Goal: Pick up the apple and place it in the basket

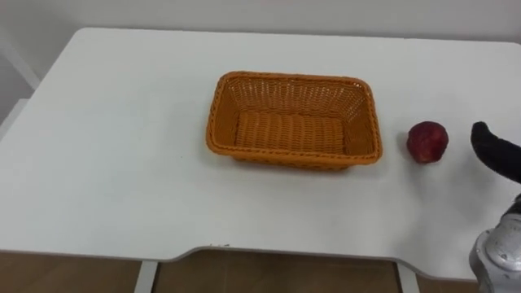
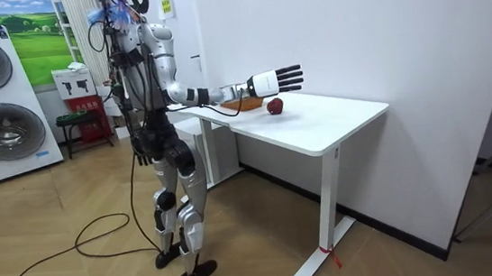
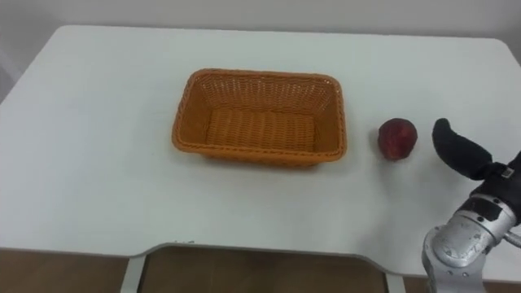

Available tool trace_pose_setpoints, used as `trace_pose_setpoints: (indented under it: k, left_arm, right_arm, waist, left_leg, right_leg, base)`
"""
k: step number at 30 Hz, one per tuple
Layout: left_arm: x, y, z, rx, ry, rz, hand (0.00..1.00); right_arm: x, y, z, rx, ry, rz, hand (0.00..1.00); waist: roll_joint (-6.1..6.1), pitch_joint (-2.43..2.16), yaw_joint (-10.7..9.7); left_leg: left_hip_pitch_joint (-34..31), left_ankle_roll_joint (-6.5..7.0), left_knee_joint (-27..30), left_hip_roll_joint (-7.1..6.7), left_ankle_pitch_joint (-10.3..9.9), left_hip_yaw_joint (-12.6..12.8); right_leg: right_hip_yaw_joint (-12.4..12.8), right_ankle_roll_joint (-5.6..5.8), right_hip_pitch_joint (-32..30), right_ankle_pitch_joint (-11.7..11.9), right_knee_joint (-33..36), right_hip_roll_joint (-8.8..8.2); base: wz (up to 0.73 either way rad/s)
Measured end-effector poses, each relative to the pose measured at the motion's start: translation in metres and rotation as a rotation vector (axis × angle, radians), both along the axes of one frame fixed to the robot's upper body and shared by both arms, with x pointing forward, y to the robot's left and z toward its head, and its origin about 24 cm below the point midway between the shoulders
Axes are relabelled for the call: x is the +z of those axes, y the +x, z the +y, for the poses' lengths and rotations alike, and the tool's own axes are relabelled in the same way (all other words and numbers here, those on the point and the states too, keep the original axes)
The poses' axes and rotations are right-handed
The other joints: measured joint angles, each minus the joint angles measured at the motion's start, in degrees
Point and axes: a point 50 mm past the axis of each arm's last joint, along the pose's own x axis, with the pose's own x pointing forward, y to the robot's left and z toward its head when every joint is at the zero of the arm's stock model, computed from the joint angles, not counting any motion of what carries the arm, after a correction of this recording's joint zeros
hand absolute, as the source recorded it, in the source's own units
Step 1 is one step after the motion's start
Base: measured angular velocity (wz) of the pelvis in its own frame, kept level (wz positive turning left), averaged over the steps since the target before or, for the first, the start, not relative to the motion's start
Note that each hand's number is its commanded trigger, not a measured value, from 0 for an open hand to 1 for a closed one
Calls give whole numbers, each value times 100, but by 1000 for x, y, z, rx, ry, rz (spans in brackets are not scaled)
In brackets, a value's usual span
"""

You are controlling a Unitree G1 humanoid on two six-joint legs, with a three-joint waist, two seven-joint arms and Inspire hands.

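One apple [image 1: 427,142] lies on the table [image 1: 122,163] just right of the basket [image 1: 293,120], not touching it, with bare tabletop all round. Farther right of the basket, near the table's edge, the right hand [image 1: 492,150] hovers with its fingers straight, holding nothing. The left hand [image 2: 142,151] hangs at the hip.

The room is bright. Soft, even light falls from above on the white table [image 1: 106,163]. The basket [image 1: 293,156] and the apple [image 1: 427,142] make only small, faint shadows. Nothing glares.

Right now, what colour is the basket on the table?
The basket is orange woven wicker; clearest in the right eye view.
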Motion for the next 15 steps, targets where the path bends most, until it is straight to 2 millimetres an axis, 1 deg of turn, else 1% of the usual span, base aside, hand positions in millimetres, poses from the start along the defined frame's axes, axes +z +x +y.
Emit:
trace_pose_setpoints:
  k: [3, 6, 11, 15]
  left_arm:
    - [0, 2, 0, -2, -5, -3, 0]
    - [0, 2, 0, -1, -5, 1, 0]
    - [-1, 1, 0, 4, -5, 18, 0]
    - [-1, -1, 0, 7, -13, 33, 0]
  right_arm:
    - [-4, 1, 0, 26, 7, 32, 0]
    - [-11, 3, 2, 66, 17, 90, 0]
    - [-17, 6, 6, 136, 30, 154, 0]
    - [-18, 7, 8, 170, 40, 164, 0]
  waist:
    - [-47, -4, 15]
    - [-87, -28, 18]
    - [-78, -28, 66]
    - [-50, -29, 138]
  left_leg:
    - [1, 0, -7, 3, 0, -5]
    - [2, 0, -10, 4, 0, -10]
    - [6, 0, -4, 5, 0, -25]
    - [5, 0, 10, 8, 0, -25]
  right_leg:
    - [-2, 0, 0, 0, -8, 2]
    - [-2, 1, 4, 2, -8, 2]
    - [0, -1, 12, 10, -8, 1]
    - [-6, -2, 14, 17, -2, -1]
  base:
    - [0]
    - [0]
    - [0]
    - [0]
